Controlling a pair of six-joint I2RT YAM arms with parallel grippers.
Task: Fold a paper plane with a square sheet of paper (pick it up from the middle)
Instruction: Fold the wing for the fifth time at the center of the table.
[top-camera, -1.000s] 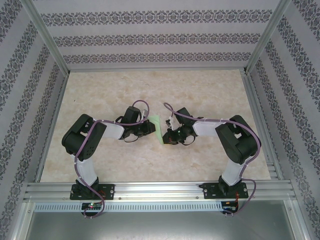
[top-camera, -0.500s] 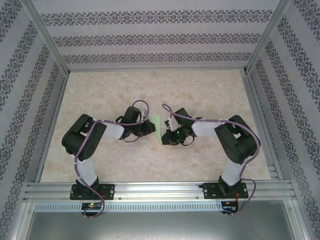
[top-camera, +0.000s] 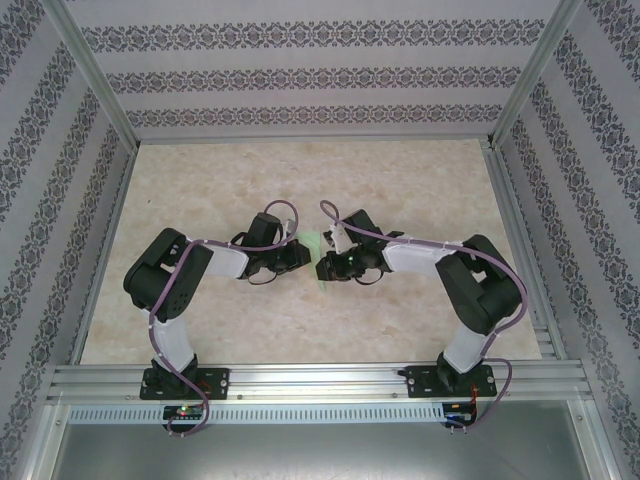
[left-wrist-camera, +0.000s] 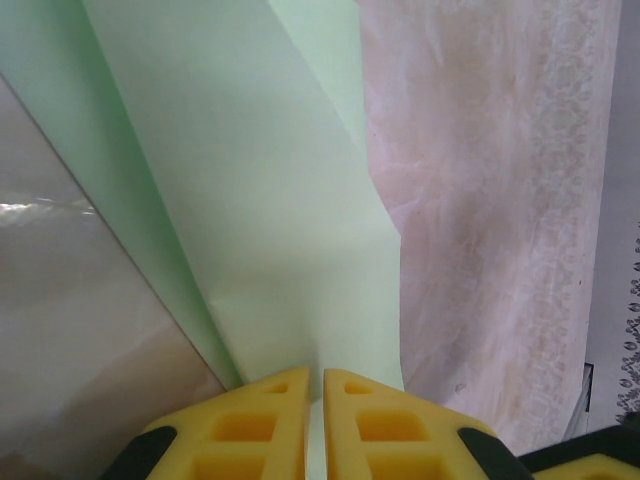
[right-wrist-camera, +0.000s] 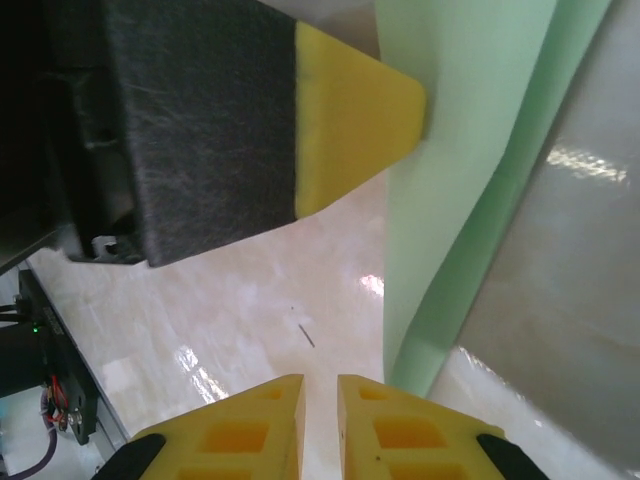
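green paper (left-wrist-camera: 270, 200), pinched in left end effector (left-wrist-camera: 315, 378)

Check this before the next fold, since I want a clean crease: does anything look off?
Yes. The green paper sheet, creased lengthwise, is pinched by the left gripper alone. The right gripper sits beside its edge, jaws slightly apart on nothing.

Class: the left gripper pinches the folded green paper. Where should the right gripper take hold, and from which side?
Probably the free folded edge nearest the right gripper, approached from the right, opposite the left gripper. The paper is held roughly upright there, thin and creased, so slightly parted jaws can slide over it.
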